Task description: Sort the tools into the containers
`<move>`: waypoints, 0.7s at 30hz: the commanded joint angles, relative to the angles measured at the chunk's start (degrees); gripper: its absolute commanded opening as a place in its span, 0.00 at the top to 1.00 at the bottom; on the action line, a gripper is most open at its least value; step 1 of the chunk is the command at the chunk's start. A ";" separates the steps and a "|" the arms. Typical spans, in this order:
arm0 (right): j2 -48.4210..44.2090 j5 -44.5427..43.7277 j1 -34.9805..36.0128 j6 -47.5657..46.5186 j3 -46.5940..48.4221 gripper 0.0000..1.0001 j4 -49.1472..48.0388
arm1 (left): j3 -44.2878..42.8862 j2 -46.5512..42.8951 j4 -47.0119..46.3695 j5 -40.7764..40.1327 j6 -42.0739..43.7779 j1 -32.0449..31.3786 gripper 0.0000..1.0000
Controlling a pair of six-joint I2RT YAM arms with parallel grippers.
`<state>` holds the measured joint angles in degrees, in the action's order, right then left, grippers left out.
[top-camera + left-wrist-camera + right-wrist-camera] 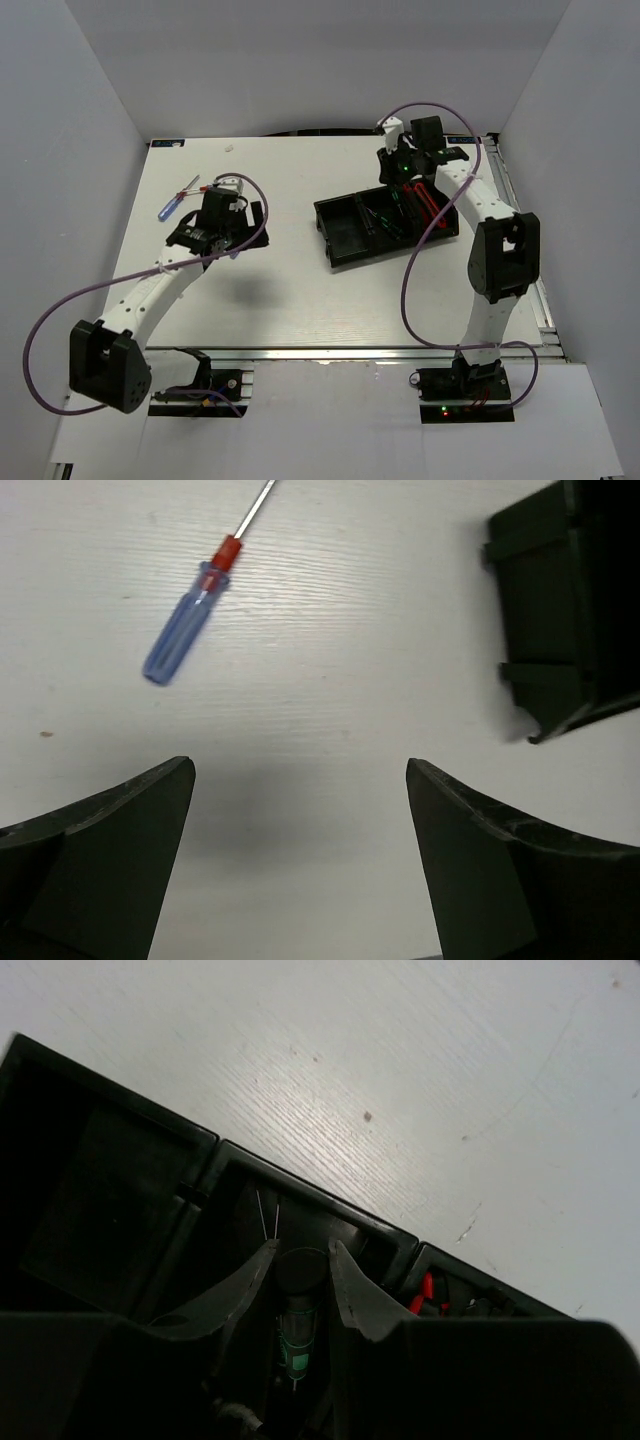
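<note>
- On the left side of the table (300,300), a blue-handled screwdriver (185,630) with a red collar lies loose on the white top, outside any compartment.
- Just beside it hovers the left gripper (298,780), jaws spread wide and holding nothing. The screwdriver sits ahead of the fingers and off to one side, not between them.
- To my eye, this arm's next move is to shift over the handle, line the jaws across it, and come down before closing.
- Farther right sits the black tray (345,228), three compartments in a row, well apart from that screwdriver.
- Over its middle compartment hangs the right gripper (302,1255), jaws closed on a slim black screwdriver (293,1345) with a green mark.
- The step in hand looks like a drop-off. The fingers only need to part while the tool is inside the compartment walls.
- In the rightmost compartment, red tools (428,1288) show past the divider.
</note>
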<state>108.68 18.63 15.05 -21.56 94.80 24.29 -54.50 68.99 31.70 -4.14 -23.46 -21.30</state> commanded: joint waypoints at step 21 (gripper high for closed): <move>-8.83 28.47 -0.55 -24.67 -4.62 0.13 12.01 | -19.76 32.78 1.96 0.71 20.03 8.90 0.29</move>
<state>106.08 36.23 14.68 -38.26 92.16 33.06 -70.65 100.29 34.20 -6.15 -6.87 -13.34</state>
